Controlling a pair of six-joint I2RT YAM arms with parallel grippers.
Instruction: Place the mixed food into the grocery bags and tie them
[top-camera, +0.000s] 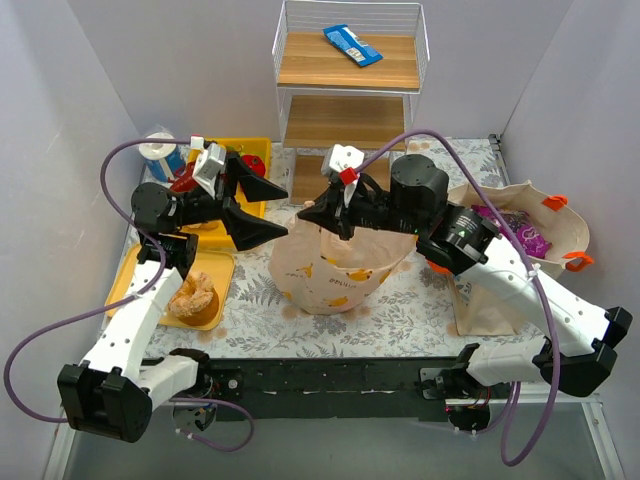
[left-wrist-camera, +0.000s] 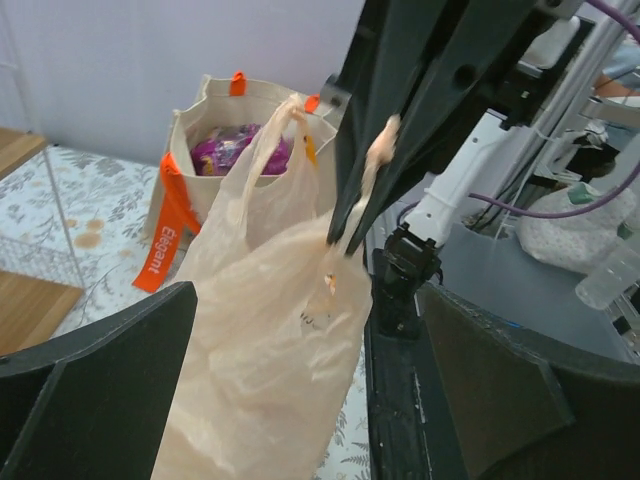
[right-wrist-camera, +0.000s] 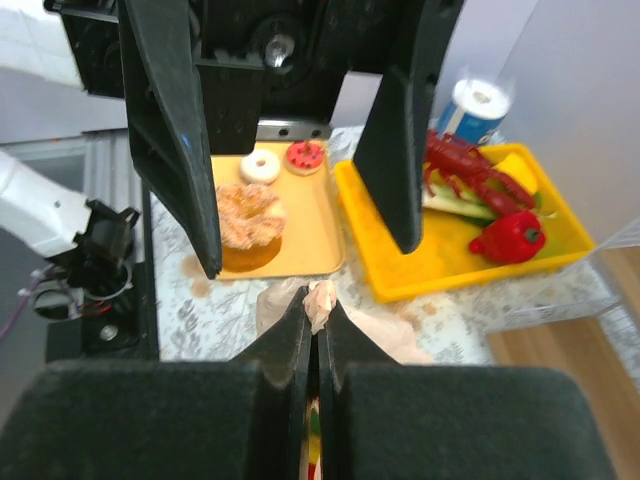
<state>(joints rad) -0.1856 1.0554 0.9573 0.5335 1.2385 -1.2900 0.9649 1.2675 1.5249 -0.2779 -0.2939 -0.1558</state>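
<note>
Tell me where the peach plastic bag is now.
Top view: the peach plastic bag stands mid-table, its handle pinched in the right gripper, with the beige tote to its right.

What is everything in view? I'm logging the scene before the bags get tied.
plastic carrier bag: one, translucent peach, table centre
tote bag: one, beige with orange handles, right side
snack packet: one, purple, inside tote bag
wire rack: one, white with wooden shelves, back
blue packet: one, blue and white, rack's top shelf
bin: one, yellow, back left
toy lobster: one, red, in bin
toy pepper: one, red, in bin
paper roll: one, white and blue, left of bin
tray: one, orange, near left
toy pastries: three, mixed colours, on tray
left claw: one, black, open beside carrier bag
right claw: one, black, shut on carrier bag's handle
</note>
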